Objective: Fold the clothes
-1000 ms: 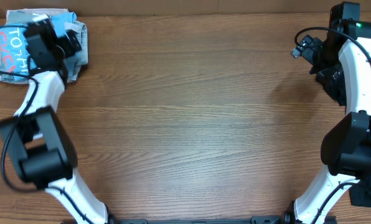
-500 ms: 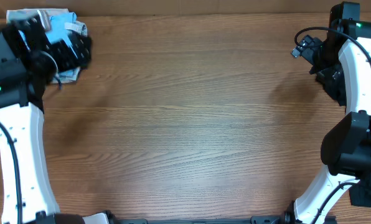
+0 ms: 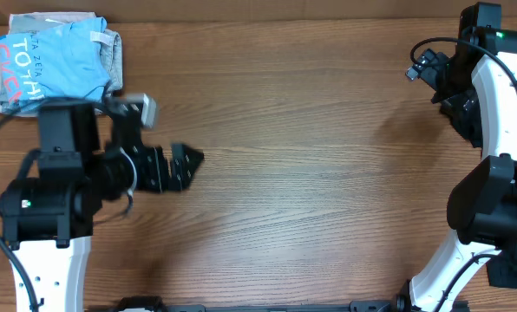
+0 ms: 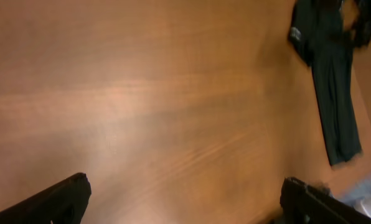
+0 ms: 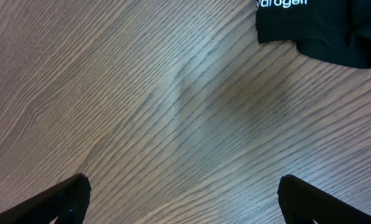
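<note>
fingers of the left gripper stand wide apart with nothing between them. in the left wrist view only their two dark tips show at the bottom corners, with bare wood grain between. seen from overhead, the left arm rises from the near left edge and its gripper hangs over open table, pointing toward the middle and touching no cloth.

the right gripper is the same: tips far apart at the bottom corners of its wrist view, empty, over bare wood. the right arm stands along the right edge, reaching to the far right corner.

the blue t-shirt lies folded into a compact pad in the far left corner. white lettering faces up and red lettering runs along its left side. it rests on top of the pale denim shorts, which stick out beyond it on the right and at the left edge. the pile is apart from the left gripper, on its far side.

the black t-shirt shows at the top right of the right wrist view. it lies on the wood with white lettering along its edge, away from the fingertips. overhead shows parts of it at the right edge, beneath the right arm.

a dark, blurred strip of cloth sits at the top right of the left wrist view; i cannot tell what it is.
</note>
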`<action>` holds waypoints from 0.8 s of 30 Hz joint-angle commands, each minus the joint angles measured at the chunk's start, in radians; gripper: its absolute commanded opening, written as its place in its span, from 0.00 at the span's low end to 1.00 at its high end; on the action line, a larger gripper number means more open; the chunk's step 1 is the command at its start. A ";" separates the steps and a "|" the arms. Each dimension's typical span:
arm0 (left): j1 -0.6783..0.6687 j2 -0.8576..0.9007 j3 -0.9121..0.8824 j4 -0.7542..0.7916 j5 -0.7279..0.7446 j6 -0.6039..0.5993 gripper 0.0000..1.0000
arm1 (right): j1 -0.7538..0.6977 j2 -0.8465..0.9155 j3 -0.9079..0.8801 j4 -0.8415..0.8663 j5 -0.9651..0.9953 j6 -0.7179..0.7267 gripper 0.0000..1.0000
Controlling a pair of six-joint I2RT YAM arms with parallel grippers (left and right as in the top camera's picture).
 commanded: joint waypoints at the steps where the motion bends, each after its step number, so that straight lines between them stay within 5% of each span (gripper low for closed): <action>1: -0.016 0.019 -0.025 -0.064 -0.021 0.004 1.00 | -0.004 -0.031 0.015 0.006 -0.001 -0.003 1.00; 15: -0.019 0.032 -0.034 -0.078 -0.063 0.020 1.00 | -0.004 -0.031 0.015 0.006 -0.001 -0.003 1.00; 24: -0.056 -0.137 -0.404 0.467 -0.073 0.064 1.00 | -0.004 -0.031 0.015 0.006 -0.001 -0.003 1.00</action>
